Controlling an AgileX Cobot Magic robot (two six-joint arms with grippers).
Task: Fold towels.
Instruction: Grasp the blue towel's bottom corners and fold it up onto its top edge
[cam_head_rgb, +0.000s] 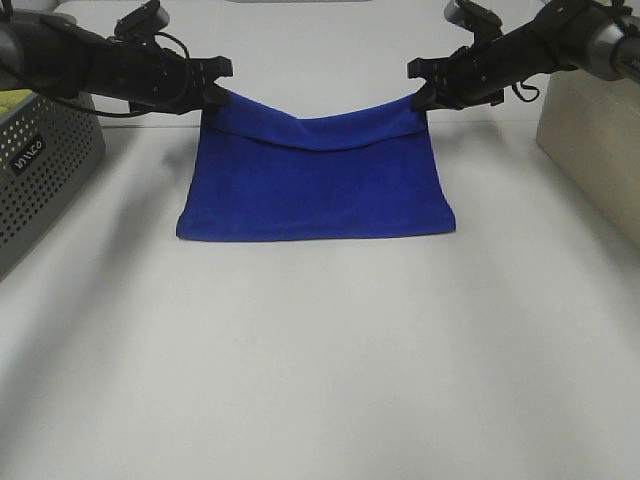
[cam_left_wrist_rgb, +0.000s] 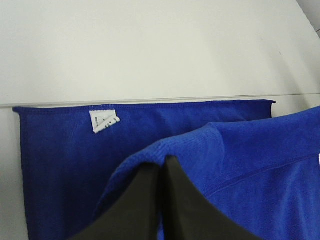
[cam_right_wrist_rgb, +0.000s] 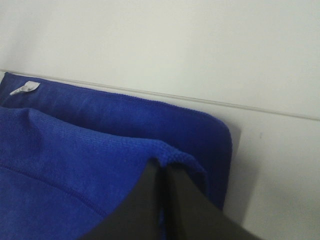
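Note:
The royal-blue towel (cam_head_rgb: 315, 185) lies doubled over on the white table, its fold along the near edge. My left gripper (cam_head_rgb: 218, 92) is shut on the top layer's far left corner and holds it lifted. My right gripper (cam_head_rgb: 425, 95) is shut on the far right corner. The held edge sags between them. In the left wrist view the gripper (cam_left_wrist_rgb: 162, 165) pinches the towel (cam_left_wrist_rgb: 240, 160) above the lower layer, whose white tag (cam_left_wrist_rgb: 104, 121) shows. In the right wrist view the gripper (cam_right_wrist_rgb: 162, 167) pinches the towel (cam_right_wrist_rgb: 75, 170); the tag (cam_right_wrist_rgb: 24, 88) shows there too.
A grey perforated basket (cam_head_rgb: 40, 170) with a yellow-green cloth (cam_head_rgb: 12, 100) in it stands at the left edge. A beige box (cam_head_rgb: 595, 140) stands at the right edge. The white table (cam_head_rgb: 320, 370) stretches toward the front.

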